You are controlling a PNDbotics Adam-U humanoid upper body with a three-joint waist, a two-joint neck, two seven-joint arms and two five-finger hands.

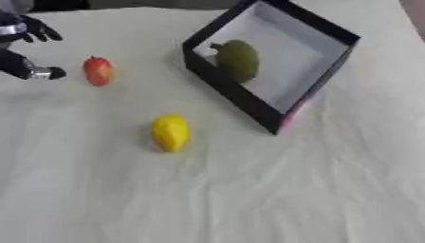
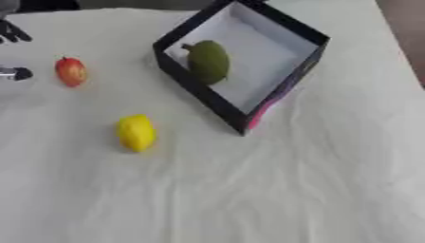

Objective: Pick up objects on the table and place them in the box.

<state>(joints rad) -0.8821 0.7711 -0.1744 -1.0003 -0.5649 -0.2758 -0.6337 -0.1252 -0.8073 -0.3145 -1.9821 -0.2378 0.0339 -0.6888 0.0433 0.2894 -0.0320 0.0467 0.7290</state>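
Note:
A black box (image 1: pixel 234 97) with a pale inside stands at the upper middle of the table, and a green fruit (image 1: pixel 237 60) lies in it. A red fruit (image 1: pixel 98 70) rests on the white cloth at the upper left. Nearer the middle lies a yellow fruit (image 1: pixel 169 132). My left hand (image 1: pixel 25 47) is at the upper left edge, just left of the red fruit and apart from it, with fingers and thumb spread and nothing between them. My right hand shows in neither view.
A white cloth (image 1: pixel 249 190) covers the table, wrinkled across the front. A pink strip (image 1: pixel 289 119) shows at the box's near corner. The table's far right edge shows at the top right corner.

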